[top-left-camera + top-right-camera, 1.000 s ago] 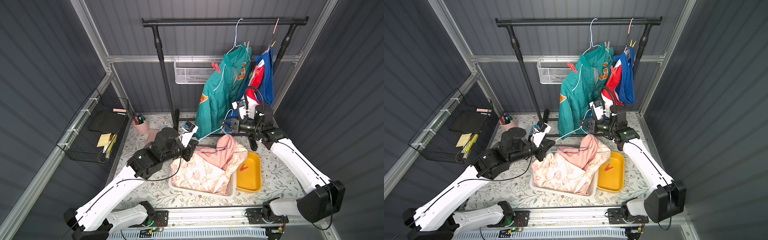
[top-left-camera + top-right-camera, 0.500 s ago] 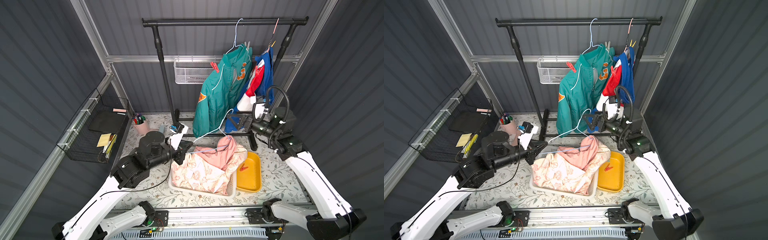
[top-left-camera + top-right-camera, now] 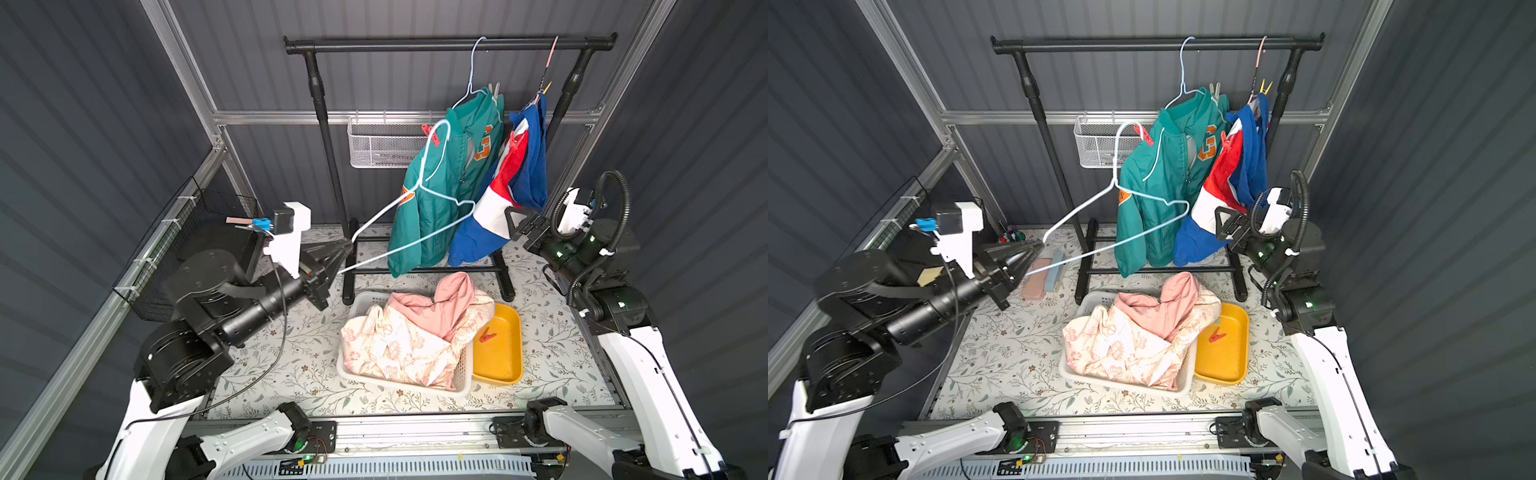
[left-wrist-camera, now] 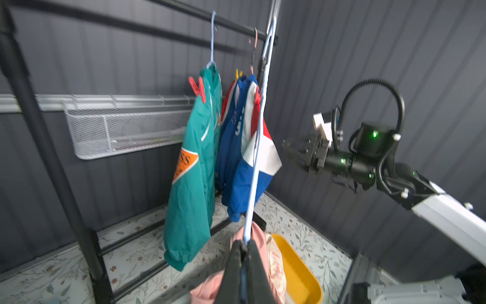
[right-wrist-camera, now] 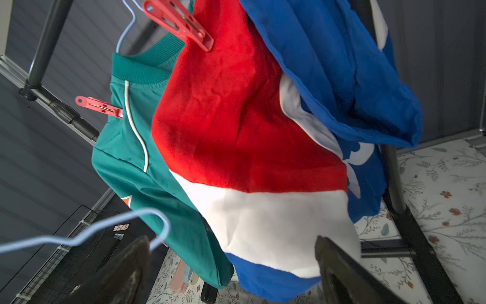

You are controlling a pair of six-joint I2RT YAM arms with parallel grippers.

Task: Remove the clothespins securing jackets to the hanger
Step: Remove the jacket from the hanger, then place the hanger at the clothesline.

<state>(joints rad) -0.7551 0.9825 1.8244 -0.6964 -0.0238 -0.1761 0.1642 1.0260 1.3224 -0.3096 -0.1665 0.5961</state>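
My left gripper (image 3: 349,247) is shut on one end of a bare pale-blue wire hanger (image 4: 252,184), held up in the air. The cream-and-pink jacket (image 3: 415,332) lies in the white basket (image 3: 463,374). On the rack hang the teal jacket (image 3: 436,195) and the red-white-blue jacket (image 3: 498,199). A red clothespin (image 5: 100,106) grips the teal shoulder and another red one (image 5: 178,22) grips the red panel. A yellow clothespin (image 3: 1265,86) and a pale one (image 3: 1214,89) sit higher up. My right gripper (image 5: 231,242) stands open just in front of the colour-block jacket, holding nothing.
A yellow tray (image 3: 498,361) beside the basket holds one red clothespin (image 3: 487,334). The black rack (image 3: 449,43) stands at the back, a white mesh basket (image 3: 382,145) behind it. A black wire shelf (image 3: 199,232) lines the left wall. Pencil cases (image 3: 1042,278) lie on the floor.
My left arm has pulled back to the left and raised the hanger clear of the cream jacket. The right gripper has let go, opened wide and swung right towards the colour-block jacket.
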